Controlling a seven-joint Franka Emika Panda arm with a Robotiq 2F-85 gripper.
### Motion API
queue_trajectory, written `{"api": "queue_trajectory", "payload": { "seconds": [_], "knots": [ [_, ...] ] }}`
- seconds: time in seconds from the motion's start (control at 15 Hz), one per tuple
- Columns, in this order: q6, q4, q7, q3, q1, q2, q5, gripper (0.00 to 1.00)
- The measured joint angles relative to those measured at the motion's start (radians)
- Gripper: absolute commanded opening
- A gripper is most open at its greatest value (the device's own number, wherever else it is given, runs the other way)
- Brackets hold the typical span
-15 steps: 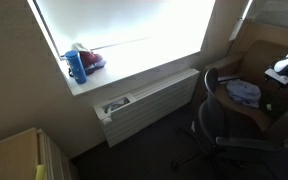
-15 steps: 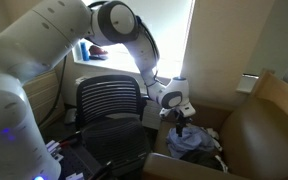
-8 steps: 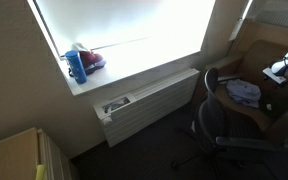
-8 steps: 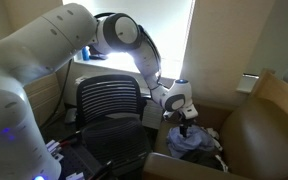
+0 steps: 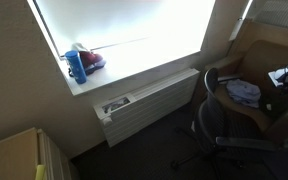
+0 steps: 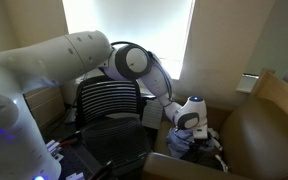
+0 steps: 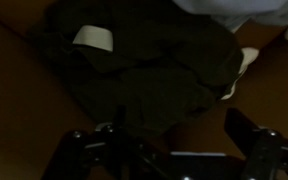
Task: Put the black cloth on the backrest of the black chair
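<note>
While the black cloth (image 7: 154,70) lies on the brown armchair (image 6: 269,125), the gripper (image 7: 171,145) hangs spread wide above it, fingertips dim.

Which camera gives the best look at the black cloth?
The wrist view: the black cloth fills most of the frame, its white tag visible. In both exterior views only a pale cloth shows; the black one is too dark to make out.

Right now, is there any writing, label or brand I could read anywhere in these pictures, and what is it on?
No text can be read in any view.
White tag on the black cloth: too blurred to read.
Blue bottle: too small to show any print.
</note>
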Motion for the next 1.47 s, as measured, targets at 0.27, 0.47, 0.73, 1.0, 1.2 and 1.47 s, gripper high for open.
{"api": "queue_trajectory", "payload": {
  "seconds": [0.27, 0.47, 0.73, 1.0, 1.2, 1.47],
  "knots": [
    [-0.225, 0.193, 0.159, -0.057, -0.042, 0.171, -0.011, 1.00],
    [-0.255, 0.241, 0.170, -0.057, -0.055, 0.202, -0.011, 1.00],
    [-0.200, 0.238, 0.211, -0.054, -0.053, 0.201, -0.034, 1.00],
    [-0.158, 0.204, 0.373, -0.049, -0.032, 0.202, -0.169, 1.00],
    [-0.119, 0.178, 0.537, -0.050, 0.017, 0.202, -0.337, 1.00],
    [-0.140, 0.179, 0.714, -0.051, 0.091, 0.201, -0.540, 1.00]
  ]
}}
